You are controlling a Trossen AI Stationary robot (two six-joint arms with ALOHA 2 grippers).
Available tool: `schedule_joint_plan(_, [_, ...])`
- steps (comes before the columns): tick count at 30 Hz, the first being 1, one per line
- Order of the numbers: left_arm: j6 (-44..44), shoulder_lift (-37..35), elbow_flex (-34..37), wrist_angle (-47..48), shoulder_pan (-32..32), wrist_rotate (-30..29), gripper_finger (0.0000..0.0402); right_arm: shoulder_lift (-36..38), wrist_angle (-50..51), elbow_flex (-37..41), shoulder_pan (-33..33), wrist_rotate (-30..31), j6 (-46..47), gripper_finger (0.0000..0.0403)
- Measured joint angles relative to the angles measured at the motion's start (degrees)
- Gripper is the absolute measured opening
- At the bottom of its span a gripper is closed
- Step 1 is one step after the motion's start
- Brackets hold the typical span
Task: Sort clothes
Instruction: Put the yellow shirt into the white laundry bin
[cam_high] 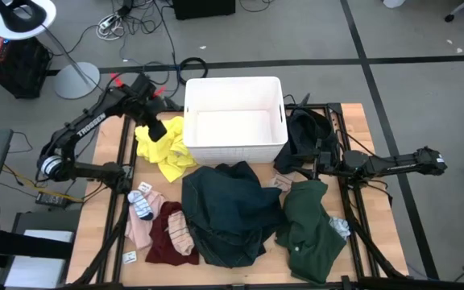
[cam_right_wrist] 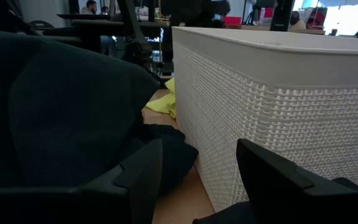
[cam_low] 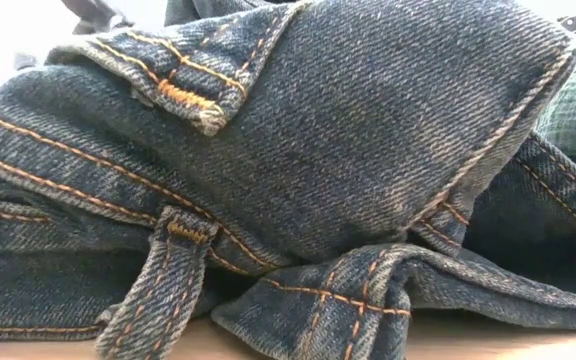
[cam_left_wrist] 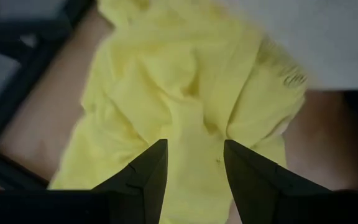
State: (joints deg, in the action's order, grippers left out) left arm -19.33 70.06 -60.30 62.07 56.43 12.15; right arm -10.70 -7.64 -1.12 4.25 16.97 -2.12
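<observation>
Lying beside one white bin [cam_high: 234,121], seven garments and two socks; both grippers' jaws apart.

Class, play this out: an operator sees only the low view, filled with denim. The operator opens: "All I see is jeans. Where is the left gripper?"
Observer: The left gripper hangs open over the yellow garment, beside the white bin.
Operator: And the right one?
Observer: The right gripper is open, low by the black garment on the bin's other side.
Operator: Anything in the bin?
Observer: Nothing; it looks empty.
</observation>
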Motion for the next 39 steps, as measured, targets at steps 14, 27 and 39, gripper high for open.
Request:
schedule_joint_plan(14, [1.51,0.17,11.65,-17.03,0.58,-1.89,0.0163,-0.02,-0.02,0.02,0.0,0.01,0.0,0.0207])
schedule_joint_plan(27, [2.7,2.71,19.79,-24.05,0.58,-4.08,0.0163,-0.04,0.0,0.01,0.0,0.01,0.01,0.0207])
schedule_joint_plan(39, [17.43,15.3,19.65,-27.81,0.47,-4.54,0.0147,-0.04,0.0,0.01,0.0,0.01,-0.02,0.0207])
